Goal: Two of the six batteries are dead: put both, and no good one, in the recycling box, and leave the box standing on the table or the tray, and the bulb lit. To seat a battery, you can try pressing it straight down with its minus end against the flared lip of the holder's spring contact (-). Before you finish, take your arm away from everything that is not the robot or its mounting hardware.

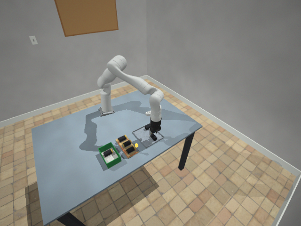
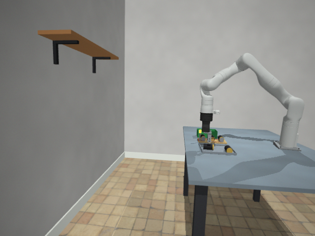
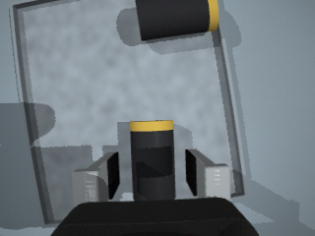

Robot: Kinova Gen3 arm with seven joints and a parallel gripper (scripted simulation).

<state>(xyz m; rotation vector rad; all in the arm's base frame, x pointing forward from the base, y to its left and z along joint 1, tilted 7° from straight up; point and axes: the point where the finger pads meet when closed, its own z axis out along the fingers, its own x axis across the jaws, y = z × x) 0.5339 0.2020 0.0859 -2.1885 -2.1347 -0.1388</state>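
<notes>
My gripper (image 1: 152, 135) (image 2: 208, 143) (image 3: 152, 166) is open, its fingers on either side of a black battery (image 1: 154, 138) (image 2: 207, 147) (image 3: 153, 152) lying in the grey tray (image 1: 139, 140) (image 2: 218, 153) (image 3: 228, 108). Gaps show on both sides of it in the wrist view. A second battery (image 1: 147, 126) (image 2: 228, 149) (image 3: 174, 19) lies in the tray near its rim. The wooden holder (image 1: 133, 155) carries three batteries. The bulb (image 1: 136, 145) (image 2: 200, 131) beside it is bright yellow, lit. The green recycling box (image 1: 114, 162) (image 2: 214, 134) stands upright on the table with one battery (image 1: 107, 152) inside.
The holder lies between the tray and the green box. The tray is near the front edge of the blue table (image 1: 65, 175) (image 2: 254, 172). The arm's base (image 1: 106, 111) (image 2: 287, 146) stands toward the back. A wooden shelf (image 2: 83, 44) is on the wall, away from the arm.
</notes>
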